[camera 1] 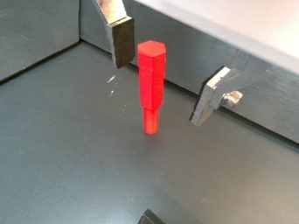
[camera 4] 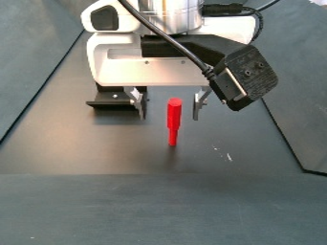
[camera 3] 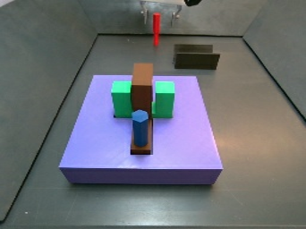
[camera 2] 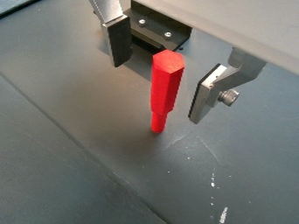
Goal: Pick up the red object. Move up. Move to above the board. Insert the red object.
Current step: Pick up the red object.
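Observation:
The red object (camera 1: 152, 79) is a thin bright-red peg that stands upright on the dark floor, its slimmer end down. It shows in both wrist views (camera 2: 165, 83) and both side views (camera 3: 157, 29) (camera 4: 173, 122). My gripper (camera 1: 162, 85) is open and straddles the peg's upper part, with a gap on each side; it also shows in a wrist view (camera 2: 160, 83) and in both side views (camera 3: 157, 11) (camera 4: 170, 105). The board (camera 3: 107, 148) is a large lavender slab nearer the front, apart from the gripper.
On the board stand a green block (camera 3: 120, 98), a brown bar (camera 3: 143, 85) and a blue peg (camera 3: 140, 128). A dark olive box (camera 3: 195, 57) sits on the floor at the back right. The dark fixture (camera 2: 158, 39) (camera 4: 109, 100) stands to the right of the gripper and nearer the front. Grey walls enclose the floor.

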